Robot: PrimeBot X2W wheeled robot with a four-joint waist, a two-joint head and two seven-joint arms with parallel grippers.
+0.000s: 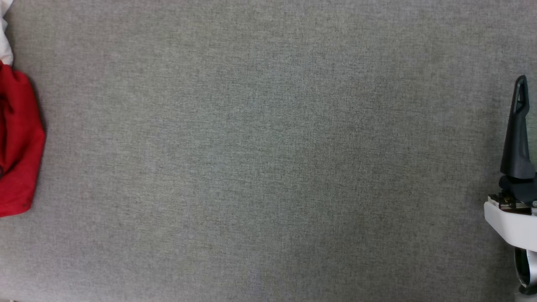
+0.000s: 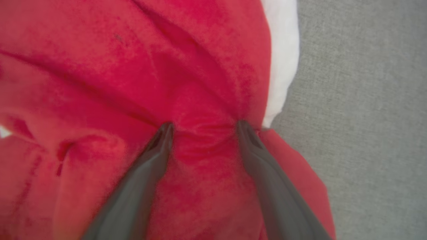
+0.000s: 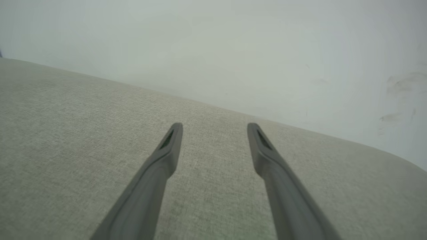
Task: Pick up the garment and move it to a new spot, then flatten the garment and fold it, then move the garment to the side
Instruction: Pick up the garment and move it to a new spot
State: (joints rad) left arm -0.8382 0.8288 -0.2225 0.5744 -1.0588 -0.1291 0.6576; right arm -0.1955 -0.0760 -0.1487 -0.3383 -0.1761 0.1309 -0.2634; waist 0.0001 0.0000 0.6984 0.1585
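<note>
My left gripper [image 2: 204,126] stands spread, both dark fingertips pressed into the crumpled red jersey shirt with a white sleeve [image 2: 133,66], and a ridge of cloth is bunched between them. The shirt lies at the left of the grey woven fabric surface [image 1: 268,167]. My right gripper [image 3: 215,128] hovers spread over that surface at the right.

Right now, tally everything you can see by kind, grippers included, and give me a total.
Red jersey: 1
Open grippers: 2, left gripper and right gripper
Grey fabric surface: 1
Total: 4
</note>
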